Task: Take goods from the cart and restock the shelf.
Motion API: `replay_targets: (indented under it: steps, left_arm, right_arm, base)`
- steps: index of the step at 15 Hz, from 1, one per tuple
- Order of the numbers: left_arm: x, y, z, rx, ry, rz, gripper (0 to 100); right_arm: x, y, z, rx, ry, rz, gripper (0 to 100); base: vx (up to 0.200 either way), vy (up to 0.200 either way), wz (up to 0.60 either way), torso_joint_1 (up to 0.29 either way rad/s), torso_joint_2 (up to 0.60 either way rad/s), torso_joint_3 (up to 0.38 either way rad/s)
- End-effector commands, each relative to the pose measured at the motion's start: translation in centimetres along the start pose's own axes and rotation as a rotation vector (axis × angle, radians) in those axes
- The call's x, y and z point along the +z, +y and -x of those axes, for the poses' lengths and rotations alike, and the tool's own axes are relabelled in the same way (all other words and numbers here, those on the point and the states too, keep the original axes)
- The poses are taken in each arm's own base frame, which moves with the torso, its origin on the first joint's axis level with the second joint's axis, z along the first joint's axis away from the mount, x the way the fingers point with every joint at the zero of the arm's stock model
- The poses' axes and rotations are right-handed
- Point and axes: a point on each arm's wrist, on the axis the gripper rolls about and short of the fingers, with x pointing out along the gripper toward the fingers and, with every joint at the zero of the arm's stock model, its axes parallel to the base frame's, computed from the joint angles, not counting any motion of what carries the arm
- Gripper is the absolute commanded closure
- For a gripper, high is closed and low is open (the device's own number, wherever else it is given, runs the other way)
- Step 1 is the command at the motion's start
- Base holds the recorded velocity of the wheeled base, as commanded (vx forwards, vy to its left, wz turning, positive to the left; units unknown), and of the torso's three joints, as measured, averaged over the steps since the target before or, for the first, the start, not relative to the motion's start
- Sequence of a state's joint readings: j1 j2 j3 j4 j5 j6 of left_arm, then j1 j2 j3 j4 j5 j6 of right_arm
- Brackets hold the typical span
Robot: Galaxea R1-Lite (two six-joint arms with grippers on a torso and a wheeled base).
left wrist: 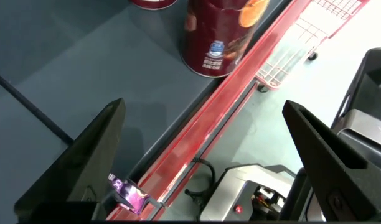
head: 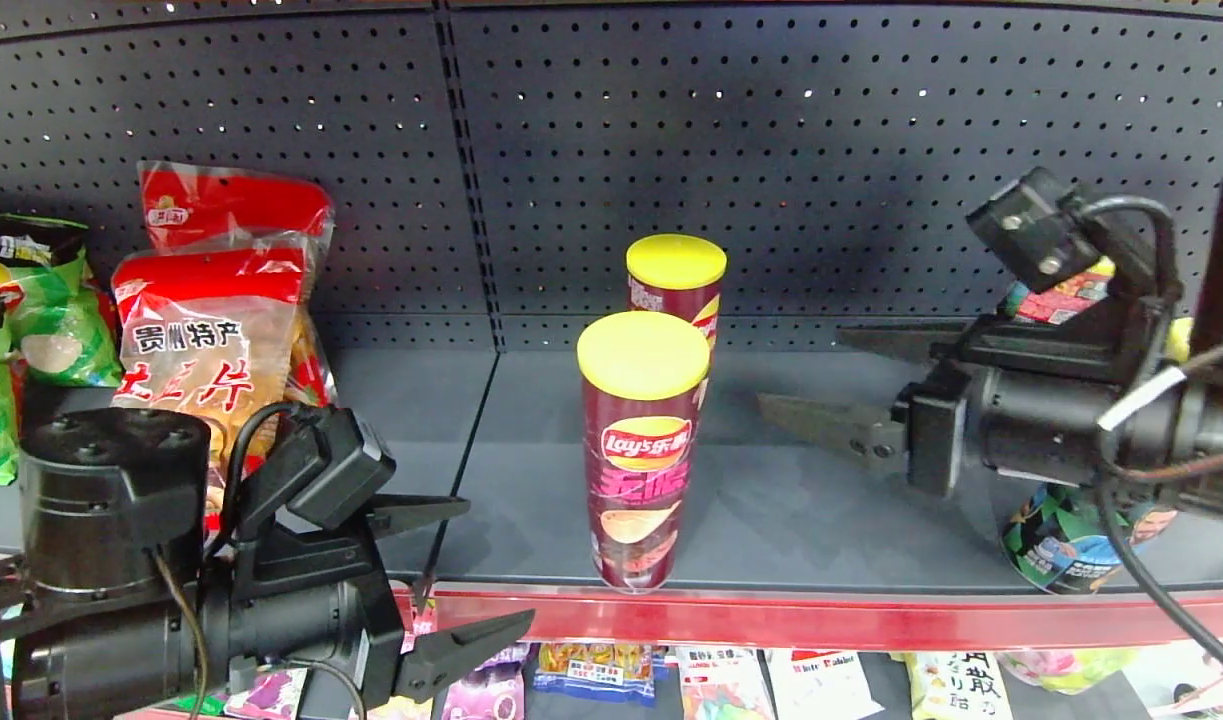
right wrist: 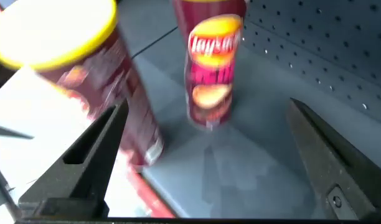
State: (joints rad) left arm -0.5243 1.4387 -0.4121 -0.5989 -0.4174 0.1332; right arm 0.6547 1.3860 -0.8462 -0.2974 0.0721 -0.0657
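Jaws: left gripper (head: 499,560) and right gripper (head: 801,370) both gape wide, empty | Goods: front canister (head: 641,450) upright at the shelf (head: 821,520) near lip, rear canister (head: 676,280) just behind | Advice: we'd pull the right arm back wide of the front canister, since a nudge could tip it off | Unclear: cart (left wrist: 302,43) cut off, contents hidden.

The black wedge-fingered left gripper (head: 498,562) is being held low on the left, jaws spread wide; the black wedge-fingered right gripper (head: 801,368) is being held higher, pointing inward, jaws likewise parted.
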Motion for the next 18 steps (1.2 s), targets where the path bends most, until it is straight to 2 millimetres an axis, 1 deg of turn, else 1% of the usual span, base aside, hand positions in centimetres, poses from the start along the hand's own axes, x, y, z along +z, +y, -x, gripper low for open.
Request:
replay_targets:
  steps: [1, 2, 3, 6, 7, 8, 9, 10, 11, 12, 13, 14, 16, 17, 18]
  left_arm:
    - [-0.1, 0.4, -0.6, 0.005, 0.017, 0.010, 0]
    - [-0.1, 0.6, -0.7, 0.007, 0.019, 0.011, 0]
    - [-0.1, 0.6, -0.8, 0.008, 0.021, 0.010, 0]
    - [-0.4, 0.7, -1.1, 0.019, 0.037, 0.016, 0]
    - [-0.4, 0.9, -1.4, 0.019, 0.042, 0.019, 0]
    - [-0.3, 0.9, -1.5, 0.018, 0.041, 0.018, 0]
    - [-0.2, 1.0, -1.6, 0.018, 0.041, 0.018, 0]
    - [-0.3, 1.1, -1.8, 0.017, 0.045, 0.018, 0]
    - [-0.2, 1.1, -1.9, 0.017, 0.046, 0.017, 0]
    - [-0.3, 1.1, -2.0, 0.015, 0.049, 0.017, 0]
    - [-0.2, 1.2, -2.2, 0.015, 0.049, 0.017, 0]
    - [0.1, 1.4, -2.5, 0.016, 0.045, 0.015, 0]
    - [0.4, 1.6, -2.7, 0.020, 0.038, 0.012, 0]
    - [0.6, 1.7, -3.0, 0.019, 0.035, 0.010, 0]
    - [0.6, 1.7, -3.0, 0.019, 0.034, 0.010, 0]
  right_arm:
    - [-0.7, 0.4, 4.6, -0.004, -0.061, 0.006, 0]
    - [-1.2, 0.5, 5.7, 0.003, -0.072, 0.009, 0]
    - [-1.5, 0.6, 6.2, 0.007, -0.076, 0.009, 0]
    - [-4.0, 1.1, 10.3, 0.020, -0.116, 0.016, 0]
    - [-5.4, 1.3, 12.5, 0.018, -0.150, 0.019, 0]
    - [-7.4, 1.6, 14.6, 0.013, -0.182, 0.026, 0]
    - [-8.6, 1.8, 15.6, 0.011, -0.198, 0.028, 0]
    - [-10.6, 2.0, 17.0, 0.001, -0.228, 0.029, 0]
    - [-11.8, 2.1, 17.8, -0.019, -0.246, 0.029, 0]
    - [-12.4, 2.1, 18.3, -0.040, -0.249, 0.026, 0]
    - [-13.3, 2.1, 19.2, -0.103, -0.230, 0.014, 0]
    - [-14.5, 2.2, 20.5, -0.214, -0.184, -0.005, 0]
    - [-16.1, 2.7, 22.3, -0.344, -0.112, -0.029, 0]
    - [-16.8, 3.2, 23.0, -0.418, -0.078, -0.056, 0]
    - [-17.0, 3.4, 23.1, -0.458, -0.063, -0.079, 0]
  base:
    - [0.000, 0.000, 0.00, 0.000, 0.00, 0.000]
    - [0.000, 0.000, 0.00, 0.000, 0.00, 0.000]
    - [0.000, 0.000, 0.00, 0.000, 0.00, 0.000]
    - [0.000, 0.000, 0.00, 0.000, 0.00, 0.000]
    - [0.000, 0.000, 0.00, 0.000, 0.00, 0.000]
    - [0.000, 0.000, 0.00, 0.000, 0.00, 0.000]
    - [0.000, 0.000, 0.00, 0.000, 0.00, 0.000]
    - [0.000, 0.000, 0.00, 0.000, 0.00, 0.000]
    - [0.000, 0.000, 0.00, 0.000, 0.00, 0.000]
    - [0.000, 0.000, 0.00, 0.000, 0.00, 0.000]
    - [0.000, 0.000, 0.00, 0.000, 0.00, 0.000]
    - [0.000, 0.000, 0.00, 0.000, 0.00, 0.000]
    - [0.000, 0.000, 0.00, 0.000, 0.00, 0.000]
    - [0.000, 0.000, 0.00, 0.000, 0.00, 0.000]
    - [0.000, 0.000, 0.00, 0.000, 0.00, 0.000]
